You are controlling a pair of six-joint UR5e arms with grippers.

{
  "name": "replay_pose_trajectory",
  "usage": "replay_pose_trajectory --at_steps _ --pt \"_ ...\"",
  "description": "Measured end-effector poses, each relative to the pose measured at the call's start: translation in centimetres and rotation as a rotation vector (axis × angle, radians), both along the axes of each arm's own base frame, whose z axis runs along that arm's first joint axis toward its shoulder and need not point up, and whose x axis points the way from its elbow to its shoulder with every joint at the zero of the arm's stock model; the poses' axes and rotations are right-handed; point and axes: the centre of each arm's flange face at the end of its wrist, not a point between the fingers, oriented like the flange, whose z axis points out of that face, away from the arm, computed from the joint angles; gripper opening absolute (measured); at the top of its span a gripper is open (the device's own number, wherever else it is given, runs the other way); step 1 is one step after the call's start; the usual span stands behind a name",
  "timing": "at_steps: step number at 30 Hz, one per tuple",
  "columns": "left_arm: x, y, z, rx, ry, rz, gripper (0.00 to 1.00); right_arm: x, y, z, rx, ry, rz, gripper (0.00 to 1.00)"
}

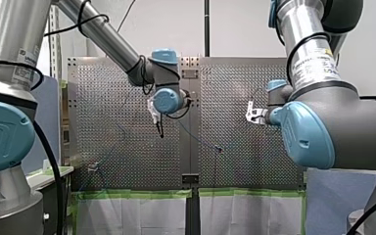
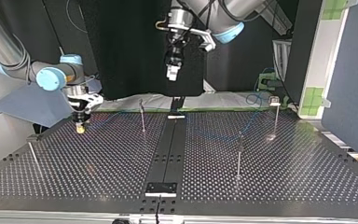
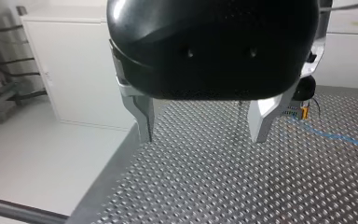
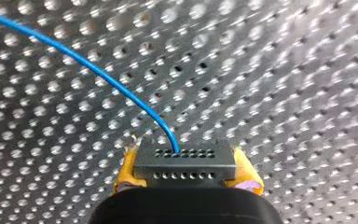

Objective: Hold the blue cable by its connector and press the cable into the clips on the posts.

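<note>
Right pincer [image 4: 186, 171] clamps the connector [image 4: 185, 161] low over the table [image 4: 284, 70]; blue cable [image 4: 102, 75] curves away. Left pincer [image 3: 200, 126] wide, empty. Risk: the thin cable skids past a post [image 2: 142, 119] clip, or the connector twists.

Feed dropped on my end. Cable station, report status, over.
Right gripper shut on connector, low at the table. Left gripper open, empty, raised. Blue cable trails from connector toward posts; clipped or not, cannot tell. Nothing seen blocking.
</note>
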Motion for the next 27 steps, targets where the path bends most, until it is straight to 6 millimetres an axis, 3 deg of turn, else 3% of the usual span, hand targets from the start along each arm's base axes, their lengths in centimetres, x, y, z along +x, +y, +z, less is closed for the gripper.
replay_pose_trajectory --at_steps 6,16,27 --pt "-1.7 0.9 0.7 -0.064 -0.019 -0.019 1.00 0.2 0.2 0.5 -0.003 0.005 0.005 0.00" --pt "-3.1 2.1 -3.6 -0.047 0.009 -0.029 1.00 -0.1 0.1 0.4 -0.001 0.009 0.000 0.00" --pt "-3.2 2.2 -4.0 -0.045 0.012 -0.029 1.00 -0.1 0.1 0.3 0.000 0.010 -0.001 0.00"
